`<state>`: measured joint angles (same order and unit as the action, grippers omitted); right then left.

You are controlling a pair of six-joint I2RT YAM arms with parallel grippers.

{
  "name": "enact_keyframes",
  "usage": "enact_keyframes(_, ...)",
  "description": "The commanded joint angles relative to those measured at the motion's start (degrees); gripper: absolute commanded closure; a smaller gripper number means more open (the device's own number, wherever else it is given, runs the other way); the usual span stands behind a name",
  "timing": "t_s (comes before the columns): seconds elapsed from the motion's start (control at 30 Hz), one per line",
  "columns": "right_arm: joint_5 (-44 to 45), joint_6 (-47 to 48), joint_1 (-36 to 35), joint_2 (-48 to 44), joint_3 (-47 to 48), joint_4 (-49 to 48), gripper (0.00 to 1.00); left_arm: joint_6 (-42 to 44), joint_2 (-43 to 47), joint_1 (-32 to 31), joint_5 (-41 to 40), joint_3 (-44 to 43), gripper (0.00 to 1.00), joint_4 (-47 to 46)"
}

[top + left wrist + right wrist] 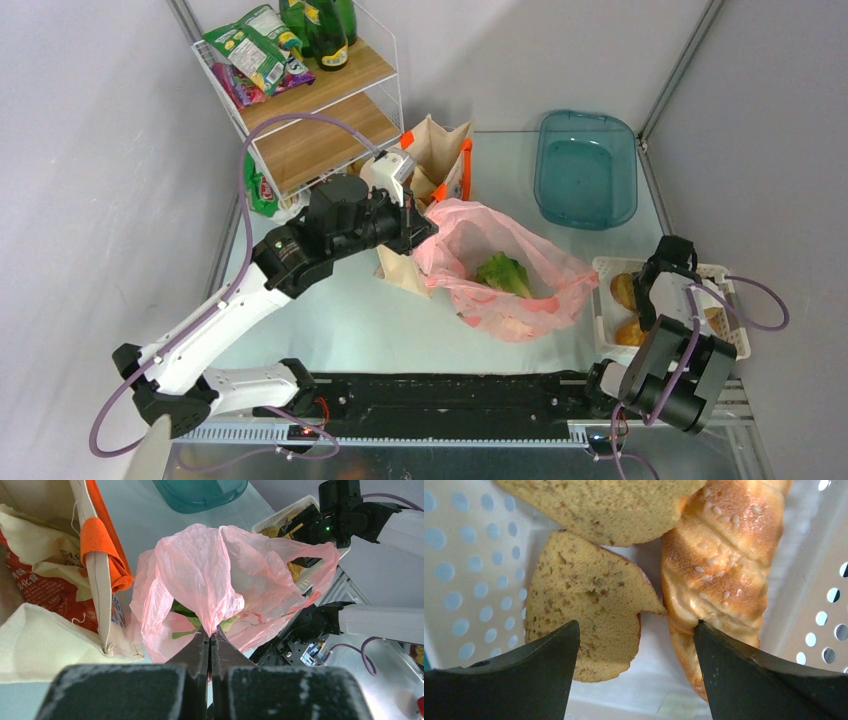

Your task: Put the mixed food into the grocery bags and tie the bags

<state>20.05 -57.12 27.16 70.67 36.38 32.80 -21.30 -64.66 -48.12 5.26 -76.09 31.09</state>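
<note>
Right gripper [635, 626] hung over bread rolls [724, 550] in the white basket [469, 555], jaws spread, gripping nothing. Left gripper [210, 645], pressed together, pinched the pink bag [200, 580]; lettuce [503, 273] lay inside. Judged early: bread unbagged, tote [440, 150] partly filled, nothing tied.

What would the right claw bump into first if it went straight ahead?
Most likely the cut bread slice in the white basket: it lies just ahead of the open right claw. The sesame roll sits beside it and might touch too.
</note>
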Motion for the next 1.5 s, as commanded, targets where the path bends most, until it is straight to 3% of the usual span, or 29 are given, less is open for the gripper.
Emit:
enact_keyframes(0.0, -4.44, -5.71, 1.89, 5.53, -3.25, -9.07, 0.18, 1.88, 1.08, -0.21, -1.2, -1.09, 1.0, -1.16)
enact_keyframes(0.07, -1.7, -6.86, 2.3, 4.01, -3.25, -7.56, 0.26, 1.82, 0.63, -0.14, -1.12, -1.56, 1.0, -1.15)
enact_keyframes(0.2, 2.75, -7.78, 2.36, -1.69, -3.25, -5.2, 0.68, 2.0, -0.2, -0.14, -1.09, -2.22, 1.0, -1.14)
enact_keyframes(0.43, 6.02, -4.36, 0.49, -14.69, -1.8, -2.28, 0.85, 2.52, -1.11, -0.19, -1.14, -3.34, 1.0, -1.15)
enact_keyframes(0.47, 6.34, -3.68, 0.2, -15.74, -1.56, -2.16, 0.97, 2.59, -1.09, -0.15, -1.3, -3.44, 1.0, -1.13)
enact_keyframes(0.5, 6.58, -3.14, -0.08, -17.79, -1.0, -1.54, 1.0, 2.76, -1.08, -0.14, -1.39, -3.44, 1.0, -1.12)
enact_keyframes(0.73, 4.72, -1.41, -0.17, -21.86, 2.35, 2.22, 1.0, 3.51, -1.02, -0.19, -1.88, -3.32, 1.0, -1.13)
enact_keyframes(0.8, 3.53, -0.61, -0.17, -21.15, 2.6, 1.35, 0.78, 3.62, -1.0, -0.21, -1.84, -3.31, 1.0, -1.13)
enact_keyframes(0.83, 2.56, -0.35, -0.17, -20.6, 2.63, 0.93, 0.47, 3.67, -0.95, -0.22, -1.81, -3.29, 1.0, -1.13)
enact_keyframes(0.9, 0.3, 0.17, -0.13, -17.88, 2.66, -0.64, 0.31, 3.82, -0.86, -0.17, -1.83, -3.31, 1.0, -1.13)
enact_keyframes(1.27, -4.16, -6.65, -1.06, -1.05, 2.64, -8.73, 0.31, 4.6, -0.72, -0.16, -2.12, -3.48, 1.0, -1.2)
enact_keyframes(1.47, -3.44, -8.48, -0.18, 9.73, 2.68, -13.46, 0.43, 4.94, -0.1, -0.21, -2.4, -2.71, 1.0, -1.16)
